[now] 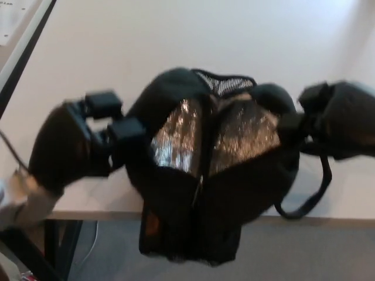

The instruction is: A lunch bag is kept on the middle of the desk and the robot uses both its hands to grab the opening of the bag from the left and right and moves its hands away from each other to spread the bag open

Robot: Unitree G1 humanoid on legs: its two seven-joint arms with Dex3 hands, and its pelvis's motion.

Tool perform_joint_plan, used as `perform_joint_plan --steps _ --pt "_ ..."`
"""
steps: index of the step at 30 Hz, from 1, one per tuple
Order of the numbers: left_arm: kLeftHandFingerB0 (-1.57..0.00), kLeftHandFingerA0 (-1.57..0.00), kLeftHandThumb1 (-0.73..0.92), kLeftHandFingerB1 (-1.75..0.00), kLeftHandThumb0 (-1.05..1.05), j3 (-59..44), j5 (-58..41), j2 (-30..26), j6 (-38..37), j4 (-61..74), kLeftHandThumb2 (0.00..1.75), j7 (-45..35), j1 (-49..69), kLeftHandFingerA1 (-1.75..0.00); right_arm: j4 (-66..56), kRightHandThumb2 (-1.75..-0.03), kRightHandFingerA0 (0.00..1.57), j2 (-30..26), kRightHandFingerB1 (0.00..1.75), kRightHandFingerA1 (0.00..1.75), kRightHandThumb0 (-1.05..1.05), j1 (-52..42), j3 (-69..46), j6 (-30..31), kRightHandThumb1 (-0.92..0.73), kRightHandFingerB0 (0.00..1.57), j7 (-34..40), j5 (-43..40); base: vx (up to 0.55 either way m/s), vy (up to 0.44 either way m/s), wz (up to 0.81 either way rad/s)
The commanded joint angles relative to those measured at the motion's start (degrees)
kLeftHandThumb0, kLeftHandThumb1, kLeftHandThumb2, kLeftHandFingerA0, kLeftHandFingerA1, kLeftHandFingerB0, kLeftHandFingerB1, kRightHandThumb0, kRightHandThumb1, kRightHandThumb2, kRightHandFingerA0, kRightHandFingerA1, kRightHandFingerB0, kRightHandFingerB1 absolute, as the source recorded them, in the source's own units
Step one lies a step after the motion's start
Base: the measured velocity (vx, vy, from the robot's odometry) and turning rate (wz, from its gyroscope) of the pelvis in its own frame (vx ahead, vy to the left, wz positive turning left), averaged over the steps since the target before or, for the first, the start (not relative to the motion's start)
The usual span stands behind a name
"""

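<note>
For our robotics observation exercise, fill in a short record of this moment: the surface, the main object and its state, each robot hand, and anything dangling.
surface: white flat desk
main object: black fabric lunch bag with silver foil lining, overhanging the desk's near edge
bag state: opening spread apart, lining exposed, centre zip seam visible
mesh: black net pocket at far rim
left robot hand: closed on the bag's left rim
right robot hand: closed on the bag's right rim
dangling: black strap loop below the right side
image quality: motion-blurred
</note>
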State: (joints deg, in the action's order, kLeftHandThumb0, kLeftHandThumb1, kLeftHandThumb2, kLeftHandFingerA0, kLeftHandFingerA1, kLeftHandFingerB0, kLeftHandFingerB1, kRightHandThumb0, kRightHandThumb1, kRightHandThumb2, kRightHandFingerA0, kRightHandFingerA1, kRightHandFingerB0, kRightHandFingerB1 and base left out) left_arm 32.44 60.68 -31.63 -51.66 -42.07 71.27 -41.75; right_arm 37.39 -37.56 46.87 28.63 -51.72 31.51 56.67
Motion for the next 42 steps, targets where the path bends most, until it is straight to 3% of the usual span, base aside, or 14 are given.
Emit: perform_joint_plan --steps 1,2,3,4,9,18,19,20,23,31,32,34,35,42 --pt "-0.34 -0.53 0.53 -0.34 0.02 0.8 5.5 3.6 5.7 -4.5 0.69 7.6 -14.1 -0.54 5.0 -0.84 0.82 6.2 0.66 1.13 -0.33 8.8 -5.2 8.2 -0.48 0.59 2.4 -4.0 0.00 0.000 0.00" --pt "-0.13 -0.32 0.37 -0.50 0.03 0.8 5.6 4.3 7.0 -5.2 0.93 8.2 -15.3 -0.58 5.0 -0.58 0.49 6.5 0.30 0.55 -0.38 9.8 -5.7 10.2 -0.59 0.26 1.1 -4.0 0.00 0.000 0.00" --pt "-0.13 -0.32 0.37 -0.50 0.03 0.8 5.6 4.7 7.9 -5.7 0.93 8.6 -16.2 -0.58 4.9 -0.58 0.49 6.7 0.30 0.55 -0.38 10.5 -6.0 11.9 -0.59 0.26 0.2 -3.3 0.00 0.000 0.00" --pt "-0.18 -0.36 0.49 -0.31 0.05 0.9 5.7 5.4 8.8 -6.5 0.74 9.2 -17.5 -0.36 4.8 -0.58 0.33 7.4 0.27 0.37 -0.42 11.4 -6.9 14.4 -0.57 0.11 -2.4 -4.0 0.00 0.000 0.00" --pt "-0.08 -0.26 0.49 -0.24 -0.21 1.9 6.1 6.1 9.5 -8.5 0.60 7.4 -23.3 -0.40 9.8 -0.56 0.36 11.4 0.28 0.39 -0.34 18.0 -9.4 20.7 -0.51 0.12 -3.1 -4.8 0.00 0.000 0.00" --pt "-0.08 -0.21 0.52 -0.25 -0.11 3.6 5.5 5.4 11.4 -12.0 0.62 6.1 -23.2 -0.39 17.1 -0.56 0.36 13.6 0.28 0.42 -0.24 23.3 -10.3 21.0 -0.53 0.12 -3.2 -7.3 0.00 0.000 0.00" --pt "0.00 -0.16 0.37 -0.47 -0.05 3.6 5.5 5.1 11.6 -12.1 0.88 6.7 -22.6 -0.52 17.0 -0.56 0.35 13.5 0.27 0.41 -0.24 23.2 -10.1 21.2 -0.55 0.11 -3.1 -7.2 0.00 0.000 0.00" --pt "-0.02 -0.13 0.36 -0.47 0.00 3.6 5.4 4.5 11.8 -12.0 0.89 6.8 -21.7 -0.51 16.5 -0.56 0.34 13.1 0.28 0.39 -0.23 22.7 -10.0 21.4 -0.54 0.11 -3.2 -7.2 0.00 0.000 0.00" --pt "-0.11 -0.23 0.49 -0.34 0.05 3.7 5.2 3.1 11.8 -11.7 0.67 7.1 -20.1 -0.37 15.2 -0.56 0.34 12.2 0.28 0.38 -0.24 21.5 -9.6 22.0 -0.54 0.11 -2.9 -7.1 0.00 0.000 0.00" --pt "-0.09 -0.17 0.59 -0.34 -0.09 1.1 3.6 -3.5 11.8 -9.0 0.64 6.9 -16.3 -0.39 7.6 -0.57 0.21 6.1 0.25 0.38 -0.24 15.5 -11.8 19.8 -0.50 0.09 -2.8 -8.9 0.00 0.000 0.00" --pt "-0.02 -0.11 0.39 -0.47 -0.02 0.2 2.8 -4.8 11.8 -8.3 0.93 6.1 -15.3 -0.51 5.6 -0.58 0.21 4.5 0.23 0.39 -0.24 13.9 -12.7 19.7 -0.50 0.08 -3.4 -9.4 0.00 0.000 0.00" --pt "-0.01 -0.12 0.37 -0.47 0.01 -1.1 2.0 -6.3 12.0 -7.5 0.93 4.9 -14.0 -0.51 2.8 -0.57 0.21 2.7 0.24 0.37 -0.25 11.7 -13.9 20.0 -0.51 0.09 -4.2 -9.9 0.00 0.000 0.00" --pt "-0.08 -0.18 0.46 -0.32 0.05 -2.0 1.3 -7.4 12.0 -6.9 0.73 3.9 -12.7 -0.38 0.0 -0.57 0.23 1.0 0.26 0.36 -0.28 9.4 -15.3 20.3 -0.52 0.10 -5.7 -10.9 0.00 0.000 0.00" --pt "-0.06 -0.16 0.40 -0.25 0.11 -10.3 -4.2 -12.5 12.5 5.8 0.79 0.3 1.2 -0.38 -20.8 -0.56 0.28 -5.0 0.24 0.33 -0.26 -11.3 -26.9 16.7 -0.52 0.02 -5.5 -17.7 0.00 0.000 0.00"
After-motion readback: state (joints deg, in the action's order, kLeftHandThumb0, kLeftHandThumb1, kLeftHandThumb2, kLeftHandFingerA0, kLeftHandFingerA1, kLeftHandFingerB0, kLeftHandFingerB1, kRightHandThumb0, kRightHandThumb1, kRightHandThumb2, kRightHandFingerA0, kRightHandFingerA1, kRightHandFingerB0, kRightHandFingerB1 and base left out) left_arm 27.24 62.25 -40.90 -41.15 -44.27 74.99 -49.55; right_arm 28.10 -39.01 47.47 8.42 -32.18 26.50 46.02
